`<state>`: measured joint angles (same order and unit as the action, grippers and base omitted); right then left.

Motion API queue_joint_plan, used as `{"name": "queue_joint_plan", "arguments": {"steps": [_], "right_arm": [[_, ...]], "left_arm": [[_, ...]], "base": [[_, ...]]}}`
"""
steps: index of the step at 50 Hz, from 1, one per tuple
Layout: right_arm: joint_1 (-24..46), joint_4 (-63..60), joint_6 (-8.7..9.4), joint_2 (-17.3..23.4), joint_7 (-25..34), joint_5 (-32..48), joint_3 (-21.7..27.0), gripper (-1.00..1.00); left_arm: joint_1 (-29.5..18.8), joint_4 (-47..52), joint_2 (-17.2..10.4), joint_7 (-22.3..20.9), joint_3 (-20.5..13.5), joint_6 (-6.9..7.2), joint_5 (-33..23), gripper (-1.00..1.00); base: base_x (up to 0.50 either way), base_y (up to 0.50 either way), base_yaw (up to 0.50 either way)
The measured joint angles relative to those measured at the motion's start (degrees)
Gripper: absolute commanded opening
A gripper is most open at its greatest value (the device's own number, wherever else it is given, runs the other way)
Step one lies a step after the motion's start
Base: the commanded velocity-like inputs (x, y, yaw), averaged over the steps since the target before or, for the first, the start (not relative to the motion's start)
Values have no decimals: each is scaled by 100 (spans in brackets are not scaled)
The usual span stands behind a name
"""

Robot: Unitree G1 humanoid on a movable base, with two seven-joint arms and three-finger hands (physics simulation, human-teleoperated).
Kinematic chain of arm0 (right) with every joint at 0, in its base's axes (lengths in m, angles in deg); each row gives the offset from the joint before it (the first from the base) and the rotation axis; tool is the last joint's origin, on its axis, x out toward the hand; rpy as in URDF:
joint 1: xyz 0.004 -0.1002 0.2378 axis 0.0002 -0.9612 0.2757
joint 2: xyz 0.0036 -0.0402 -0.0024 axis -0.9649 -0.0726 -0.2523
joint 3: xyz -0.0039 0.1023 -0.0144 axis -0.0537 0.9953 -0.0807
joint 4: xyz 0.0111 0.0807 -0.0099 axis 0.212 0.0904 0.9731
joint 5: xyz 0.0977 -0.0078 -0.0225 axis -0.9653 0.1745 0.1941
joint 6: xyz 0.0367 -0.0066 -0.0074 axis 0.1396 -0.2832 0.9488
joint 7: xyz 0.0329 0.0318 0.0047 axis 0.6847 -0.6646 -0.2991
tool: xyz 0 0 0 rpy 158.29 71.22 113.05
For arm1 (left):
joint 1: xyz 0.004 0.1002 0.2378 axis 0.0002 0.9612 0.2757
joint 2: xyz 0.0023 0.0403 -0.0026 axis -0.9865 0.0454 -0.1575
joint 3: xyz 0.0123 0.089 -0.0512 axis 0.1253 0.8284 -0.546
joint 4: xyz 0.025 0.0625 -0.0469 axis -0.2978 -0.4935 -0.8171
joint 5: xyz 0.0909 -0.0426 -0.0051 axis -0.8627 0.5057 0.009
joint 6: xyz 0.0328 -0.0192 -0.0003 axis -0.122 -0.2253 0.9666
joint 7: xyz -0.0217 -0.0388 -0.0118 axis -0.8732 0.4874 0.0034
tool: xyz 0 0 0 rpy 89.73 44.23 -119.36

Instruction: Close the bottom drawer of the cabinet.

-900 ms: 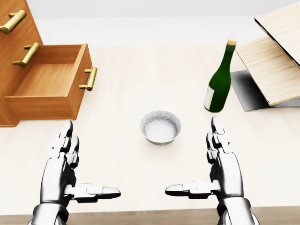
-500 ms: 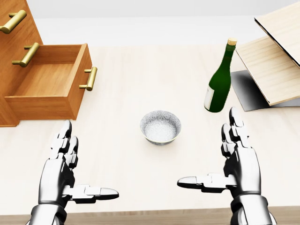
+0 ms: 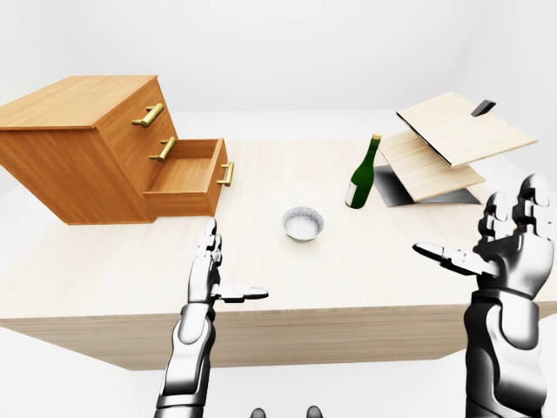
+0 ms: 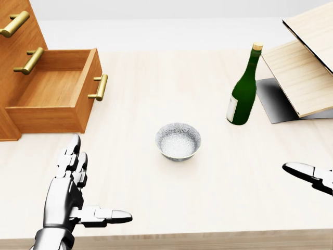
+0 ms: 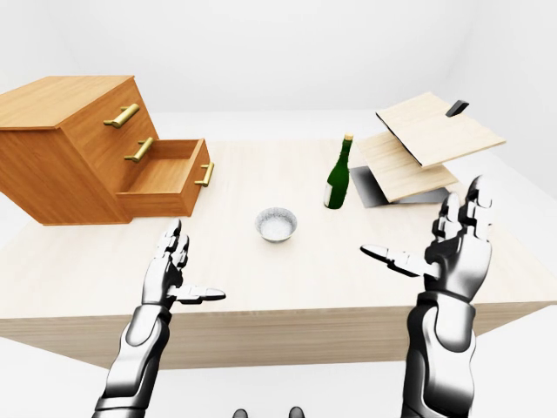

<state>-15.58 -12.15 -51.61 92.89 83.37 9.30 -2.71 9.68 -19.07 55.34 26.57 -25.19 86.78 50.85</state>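
Note:
The wooden cabinet (image 3: 83, 144) stands at the table's left, with three brass-handled drawers. Its bottom drawer (image 4: 54, 94) is pulled out and looks empty; its brass handle (image 4: 99, 87) faces the table's middle. My left hand (image 4: 73, 190) is open, fingers straight and thumb out, hovering over the table below the drawer and apart from it. My right hand (image 5: 452, 239) is open and raised at the right, well away from the cabinet; in the head view only its thumb tip (image 4: 307, 173) shows at the right edge.
A grey bowl (image 4: 178, 141) sits mid-table. A green bottle (image 4: 243, 88) stands upright to its right. Two light wooden boards (image 3: 452, 139) lean over a grey base at the far right. The table's near edge (image 4: 166, 240) runs along the bottom.

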Motion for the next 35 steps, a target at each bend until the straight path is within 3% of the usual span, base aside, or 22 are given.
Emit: {"name": "queue_joint_plan", "arguments": {"steps": [15, 35], "right_arm": [[26, -174, 0, 127, -156, -198, 339, 100], [42, -183, 0, 170, -168, -261, 422, 100]], "left_arm": [[-18, -55, -3, -11, -9, -25, 17, 100], [-41, -118, -6, -11, -19, -44, 39, 100]], "base": [[0, 0, 0], [25, 0, 0]]}}
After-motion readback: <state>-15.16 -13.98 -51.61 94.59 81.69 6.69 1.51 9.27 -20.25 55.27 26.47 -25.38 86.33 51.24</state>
